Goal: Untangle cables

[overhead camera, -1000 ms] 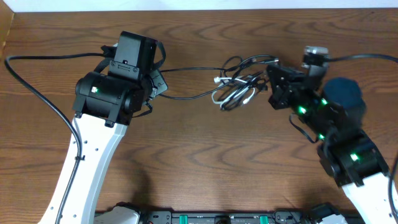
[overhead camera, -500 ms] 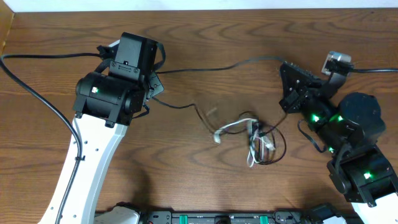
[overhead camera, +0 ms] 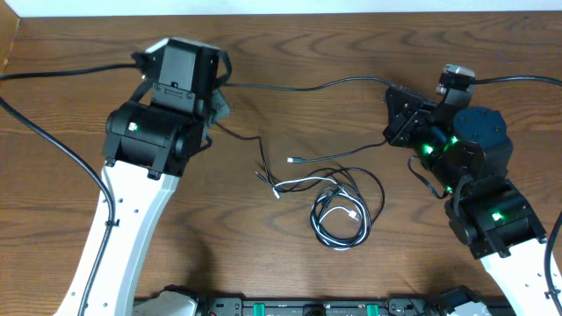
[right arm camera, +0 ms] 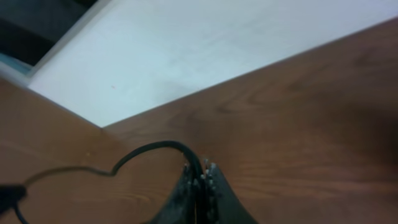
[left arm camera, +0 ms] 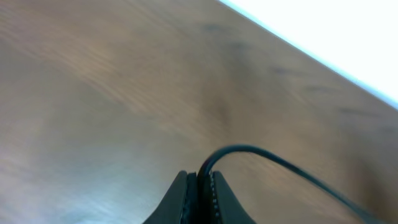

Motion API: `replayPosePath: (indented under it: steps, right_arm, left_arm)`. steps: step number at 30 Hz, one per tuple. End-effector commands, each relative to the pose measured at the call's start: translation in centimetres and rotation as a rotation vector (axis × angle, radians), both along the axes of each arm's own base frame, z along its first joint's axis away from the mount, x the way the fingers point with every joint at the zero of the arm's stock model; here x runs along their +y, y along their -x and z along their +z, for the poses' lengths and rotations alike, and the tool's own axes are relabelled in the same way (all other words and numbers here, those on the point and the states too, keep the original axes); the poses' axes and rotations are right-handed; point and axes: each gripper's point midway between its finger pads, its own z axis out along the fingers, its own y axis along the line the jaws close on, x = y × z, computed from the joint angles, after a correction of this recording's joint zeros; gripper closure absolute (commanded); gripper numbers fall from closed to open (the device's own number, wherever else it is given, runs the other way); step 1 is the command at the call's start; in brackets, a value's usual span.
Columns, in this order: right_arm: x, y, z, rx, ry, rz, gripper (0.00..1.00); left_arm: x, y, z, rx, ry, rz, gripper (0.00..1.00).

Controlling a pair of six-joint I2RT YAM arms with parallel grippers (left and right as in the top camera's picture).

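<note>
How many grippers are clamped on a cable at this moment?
2. The left gripper, upper left in the overhead view, is shut on a black cable; the right gripper, upper right, is shut on what looks like its other end.

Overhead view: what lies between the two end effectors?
A long thin black cable, pinched by the left end effector and right end effector, spans the gap, seen overhead.

You had a brown wooden table (overhead camera: 290, 263) with the grain running left to right. Beyond its far edge lay a flat white surface (overhead camera: 263, 6). At the far left corner you saw a paler tan edge (overhead camera: 7, 39), too cropped to identify.
</note>
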Motion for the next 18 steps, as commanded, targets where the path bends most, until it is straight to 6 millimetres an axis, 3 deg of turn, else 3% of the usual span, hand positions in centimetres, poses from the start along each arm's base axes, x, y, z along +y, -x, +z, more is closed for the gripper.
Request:
replayPosePath:
  steps: [1,4,5,7,10,13,15,16,17,18]
  right_arm:
    - [-2.1,-0.1,-1.0,0.045,0.046,-0.106,0.99]
    - [-3.9,0.1,-2.6,0.103,0.107,-0.193,0.99]
    - [-4.5,0.3,-3.2,0.123,0.129,-0.219,0.99]
    - [-4.6,0.3,-3.4,0.133,0.135,-0.223,0.99]
    - [-4.4,0.3,-3.3,0.129,0.121,-0.217,0.99]
    - [-3.0,0.1,-2.7,0.109,0.077,-0.148,0.97]
    - [-1.9,0.2,-2.5,0.107,0.053,-0.092,0.75]
    - [-1.6,0.3,-2.6,0.112,0.048,-0.074,0.60]
    - [-1.4,0.3,-2.8,0.122,0.048,-0.062,0.38]
    - [-1.3,0.4,-3.2,0.138,0.052,-0.058,0.24]
  left_arm:
    - [-2.8,-0.6,4.3,-0.151,0.100,-0.172,0.93]
    - [-3.1,-1.1,8.6,-0.321,0.105,-0.218,0.93]
    - [-3.1,-1.1,11.0,-0.416,0.094,-0.236,0.93]
    - [-3.0,-0.9,13.3,-0.501,0.084,-0.253,0.93]
    - [-3.0,-0.4,14.8,-0.552,0.093,-0.257,0.93]
    - [-3.0,-0.2,13.6,-0.504,0.087,-0.262,0.93]
    - [-3.0,-0.2,12.9,-0.479,0.082,-0.262,0.93]
    - [-3.0,-0.3,12.9,-0.478,0.081,-0.262,0.92]
    - [-3.0,-0.4,13.1,-0.486,0.083,-0.262,0.92]
    - [-3.0,-0.4,13.4,-0.499,0.086,-0.262,0.92]
